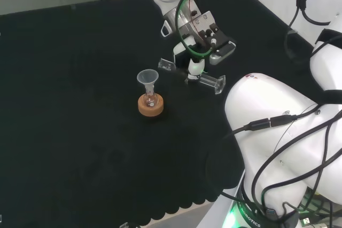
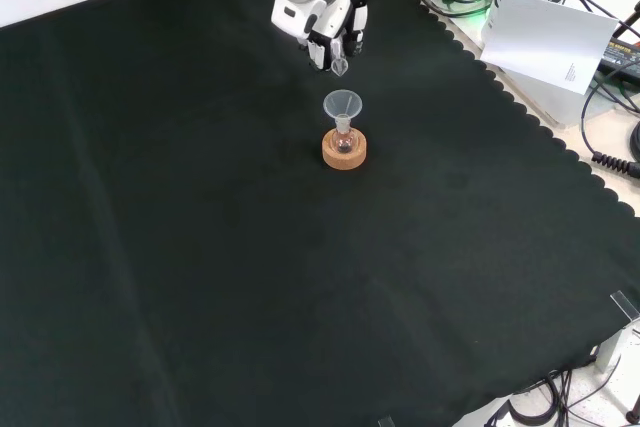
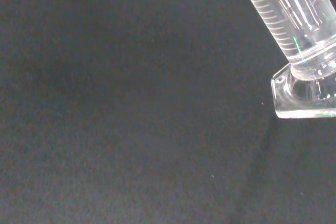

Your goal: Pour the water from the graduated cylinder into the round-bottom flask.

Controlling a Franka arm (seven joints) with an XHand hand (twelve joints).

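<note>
The robot hand (image 1: 196, 67) grips the clear graduated cylinder (image 1: 206, 80) near-horizontal, its mouth just right of the clear funnel-topped round-bottom flask (image 1: 150, 97) in the head view

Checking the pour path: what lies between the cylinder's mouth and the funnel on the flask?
Nothing: in the head view, bare black cloth separates the graduated cylinder, held nearly level in the hand, from the funnel.

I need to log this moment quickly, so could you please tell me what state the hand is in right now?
Hand: shut on the measuring cylinder, which lies nearly level above the cloth, beside the funnel.
</note>
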